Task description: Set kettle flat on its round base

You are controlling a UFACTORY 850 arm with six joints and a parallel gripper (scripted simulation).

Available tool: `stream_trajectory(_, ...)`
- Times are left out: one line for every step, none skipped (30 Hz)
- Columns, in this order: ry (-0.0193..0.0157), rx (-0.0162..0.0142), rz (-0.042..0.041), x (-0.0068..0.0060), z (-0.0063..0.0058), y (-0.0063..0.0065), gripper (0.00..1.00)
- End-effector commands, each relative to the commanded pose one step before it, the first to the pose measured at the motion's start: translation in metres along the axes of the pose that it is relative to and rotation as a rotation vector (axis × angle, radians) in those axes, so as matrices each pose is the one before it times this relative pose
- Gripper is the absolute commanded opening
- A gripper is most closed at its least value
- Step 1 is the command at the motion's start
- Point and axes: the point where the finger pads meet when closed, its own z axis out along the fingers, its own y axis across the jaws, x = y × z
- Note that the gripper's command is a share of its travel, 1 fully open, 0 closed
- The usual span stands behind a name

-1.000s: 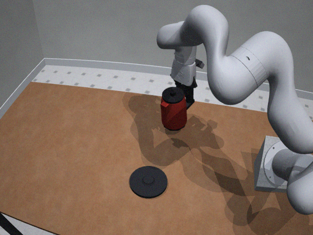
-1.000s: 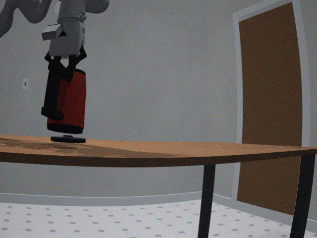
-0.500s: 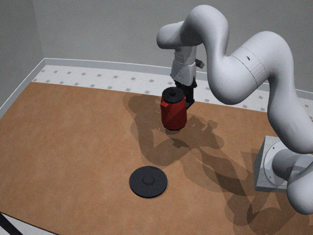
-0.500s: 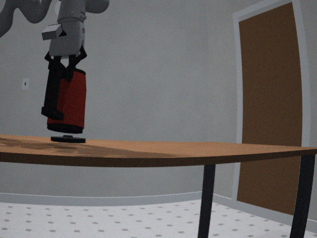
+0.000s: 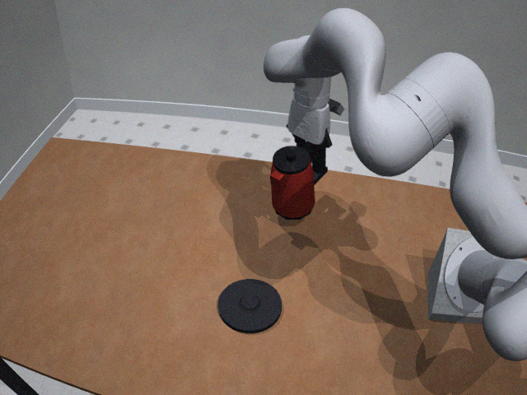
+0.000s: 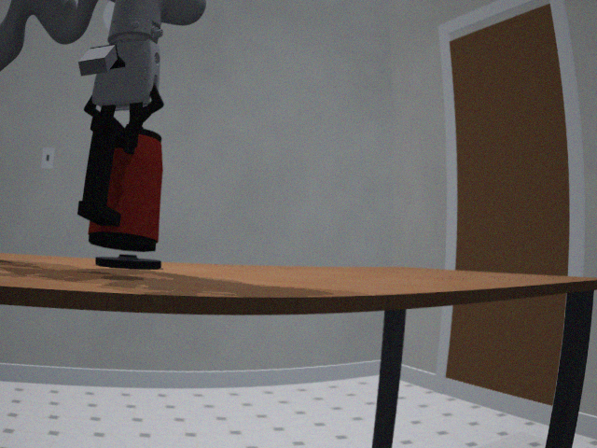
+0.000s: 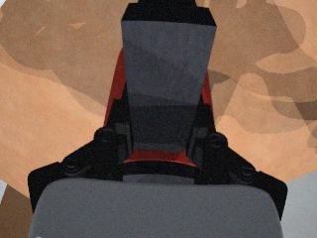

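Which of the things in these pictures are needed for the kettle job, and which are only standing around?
Needed for the job:
- red kettle, held off the table
- its handle, clamped in the gripper
- round base, lying flat, stud up
- table

Only standing around:
- door
- wall switch
- arm's pedestal
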Motion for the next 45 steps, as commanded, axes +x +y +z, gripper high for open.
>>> stream_trajectory(0.00054, 0.00227, -0.00068, -0.00007, -0.00129, -0.0008, 0.0)
stream_trajectory(0.0, 0.0, 0.0, 0.0, 0.0, 0.0, 0.0)
stream_trajectory(0.0, 0.0, 0.0, 0.0, 0.0, 0.0, 0.0)
stream_trajectory(0.0, 0.0, 0.0, -0.00001, 0.0, 0.0, 0.0)
stream_trajectory(0.0, 0.0, 0.0, -0.00002, 0.0, 0.00001, 0.0)
stream_trajectory(0.0, 0.0, 0.0, -0.00003, 0.0, 0.00001, 0.0)
stream_trajectory(0.0, 0.0, 0.0, -0.00005, 0.0, 0.00002, 0.0)
stream_trajectory(0.0, 0.0, 0.0, -0.00007, 0.0, 0.00002, 0.0)
stream_trajectory(0.0, 0.0, 0.0, -0.00009, 0.0, 0.00003, 0.0)
stream_trajectory(0.0, 0.0, 0.0, -0.00011, 0.0, 0.00004, 0.0)
stream_trajectory(0.0, 0.0, 0.0, -0.00013, 0.0, 0.00005, 0.0)
stream_trajectory(0.0, 0.0, 0.0, -0.00016, 0.0, 0.00006, 0.0)
stream_trajectory(0.0, 0.0, 0.0, 0.0, 0.0, 0.0, 0.0)
stream_trajectory(0.0, 0.0, 0.0, 0.0, 0.0, 0.0, 0.0)
stream_trajectory(0.0, 0.0, 0.0, -0.00019, 0.0, 0.00007, 0.0)
stream_trajectory(0.0, 0.0, 0.0, -0.00022, 0.0, 0.00008, 0.0)
stream_trajectory(0.0, 0.0, 0.0, -0.00026, 0.0, 0.00009, 0.0)
stream_trajectory(0.0, 0.0, 0.0, -0.00029, 0.0, 0.00011, 0.0)
stream_trajectory(0.0, 0.0, 0.0, -0.00033, 0.0, 0.00012, 0.0)
stream_trajectory(0.0, 0.0, 0.0, -0.00036, 0.0, 0.00014, 0.0)
stream_trajectory(0.0, 0.0, 0.0, -0.0004, 0.0, 0.00015, 0.0)
stream_trajectory(0.0, 0.0, 0.0, -0.00045, 0.0, 0.00017, 0.0)
stream_trajectory(0.0, 0.0, 0.0, -0.00049, 0.0, 0.00018, 0.0)
stream_trajectory(0.0, 0.0, 0.0, -0.00053, 0.0, 0.0002, 0.0)
stream_trajectory(0.0, 0.0, 0.0, -0.00057, 0.0, 0.00022, 0.0)
stream_trajectory(0.0, 0.0, 0.0, -0.00062, 0.0, 0.00024, 0.0)
stream_trajectory(0.0, 0.0, 0.0, -0.00067, 0.0, 0.00026, 0.0)
stream_trajectory(0.0, 0.0, 0.0, -0.00071, 0.0, 0.00028, 0.0)
stream_trajectory(0.0, 0.0, 0.0, -0.00076, 0.0, 0.0003, 0.0)
stream_trajectory(0.0, 0.0, 0.0, 0.0, 0.0, 0.0, 0.0)
stream_trajectory(0.0, 0.0, 0.0, 0.0, 0.0, 0.0, 0.0)
stream_trajectory(0.0, 0.0, 0.0, -0.00081, 0.0, 0.00032, 0.0)
stream_trajectory(0.0, 0.0, 0.0, -0.00086, 0.0, 0.00034, 0.0)
stream_trajectory(0.0, 0.0, 0.0, -0.00094, 0.0, 0.00035, 0.0)
stream_trajectory(0.0, 0.0, 0.0, -0.00099, 0.0, 0.00037, 0.0)
stream_trajectory(0.0, 0.0, 0.0, -0.00104, 0.0, 0.00039, 0.0)
stream_trajectory(0.0, 0.0, 0.0, -0.00109, 0.0, 0.00042, 0.0)
stream_trajectory(0.0, 0.0, 0.0, -0.00115, 0.0, 0.00044, 0.0)
stream_trajectory(0.0, 0.0, 0.0, -0.0012, 0.0, 0.00046, 0.0)
stream_trajectory(0.0, 0.0, 0.0, -0.00125, 0.0, 0.00049, 0.0)
stream_trajectory(0.0, 0.0, 0.0, -0.0013, 0.00001, 0.00051, 0.0)
stream_trajectory(0.0, 0.0, 0.0, -0.0014, 0.0, 0.00052, 0.0)
stream_trajectory(0.0, 0.0, 0.0, -0.00145, 0.0, 0.00055, 0.0)
stream_trajectory(0.0, 0.0, 0.0, -0.00151, 0.0, 0.00057, 0.0)
stream_trajectory(0.0, 0.0, 0.0, -0.00156, 0.0, 0.0006, 0.0)
